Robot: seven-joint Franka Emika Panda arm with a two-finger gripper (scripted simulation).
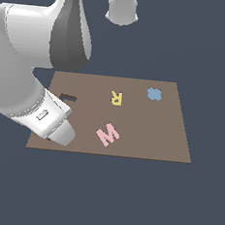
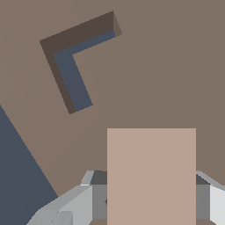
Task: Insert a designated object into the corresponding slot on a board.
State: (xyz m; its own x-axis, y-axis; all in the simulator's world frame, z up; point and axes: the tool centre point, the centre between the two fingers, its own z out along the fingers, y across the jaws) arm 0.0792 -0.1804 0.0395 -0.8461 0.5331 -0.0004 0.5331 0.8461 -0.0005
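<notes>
I have the block (image 2: 151,176) clamped between the jaws of my gripper (image 2: 149,197), carrying it over the board (image 2: 167,66); the L-shaped cutout (image 2: 70,61) lies ahead, so next I must bring the block to it

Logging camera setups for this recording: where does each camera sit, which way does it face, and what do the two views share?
Exterior view: off the arm, above the board, looking down at a slant; the arm fills the exterior view's left, the gripper over the board.
Wrist view: on the wrist, looking down close at the board, the L-shaped cutout and the block at the gripper.
Shared: the board and, it seems, the L-shaped cutout.
</notes>
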